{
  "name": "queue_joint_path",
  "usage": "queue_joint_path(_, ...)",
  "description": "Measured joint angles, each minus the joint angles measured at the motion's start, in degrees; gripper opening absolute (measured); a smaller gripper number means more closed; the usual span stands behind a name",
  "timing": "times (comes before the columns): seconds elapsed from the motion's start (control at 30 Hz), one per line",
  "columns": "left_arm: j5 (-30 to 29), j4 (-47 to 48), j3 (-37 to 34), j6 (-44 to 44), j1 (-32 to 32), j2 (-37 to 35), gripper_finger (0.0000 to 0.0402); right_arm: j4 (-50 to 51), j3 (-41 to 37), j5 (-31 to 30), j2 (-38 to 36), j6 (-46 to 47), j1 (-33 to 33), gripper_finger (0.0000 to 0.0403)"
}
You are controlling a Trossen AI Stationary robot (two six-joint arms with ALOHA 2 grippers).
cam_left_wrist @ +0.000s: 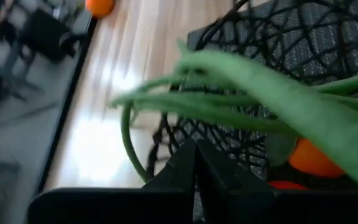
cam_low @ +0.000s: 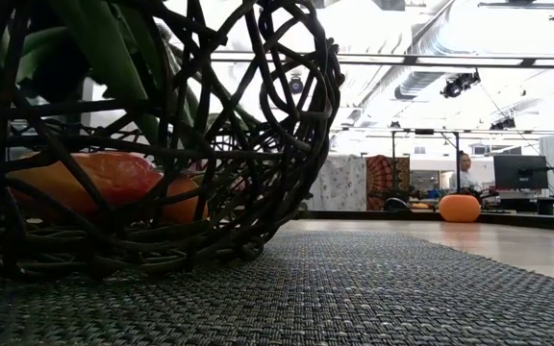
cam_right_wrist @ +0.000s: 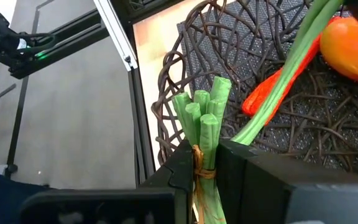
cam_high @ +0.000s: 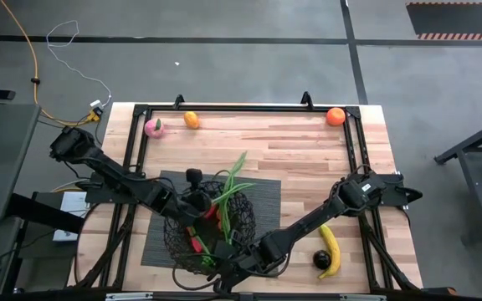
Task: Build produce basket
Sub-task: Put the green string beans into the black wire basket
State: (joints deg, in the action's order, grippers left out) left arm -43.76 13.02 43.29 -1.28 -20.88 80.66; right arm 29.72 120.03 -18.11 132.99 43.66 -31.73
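Roughly halfway: beans going into the basket, several pieces left out on the table.

Nearest me, my right fingers (cam_right_wrist: 205, 163) are clamped on the tied stem end of the green beans (cam_right_wrist: 202, 118), right at the near rim of the basket (cam_high: 176, 238), w/ the long ends leaning up & over the bowl. My left fingers (cam_left_wrist: 196, 163) are pressed together, holding nothing, over the basket's left side beside the bean tips. Already inside: red peppers (cam_right_wrist: 267, 92) & an orange fruit (cam_right_wrist: 352, 45). Basket sits on the ribbed mat (cam_high: 266, 201), mid-front of the table (cam_high: 291, 150). Left to fetch, I reckon: banana (cam_high: 330, 248) & dark round fruit (cam_high: 321, 260) near right, then far edge – peach (cam_high: 154, 127), small orange (cam_high: 191, 119), corner orange (cam_high: 335, 116).
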Motion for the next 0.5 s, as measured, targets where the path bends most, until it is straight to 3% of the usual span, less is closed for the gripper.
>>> queue_joint_path(0.3,-0.26,3.95,4.1,-29.08,-1.81,0.0,0.0,0.04,0.0,0.09,0.0,-0.12,0.09,0.0026)
queue_joint_path(0.5,-5.93,7.76,4.11,-33.57,-0.99,0.0,0.0,0.04,0.0,0.11,0.0,-0.13,0.07,0.0026)
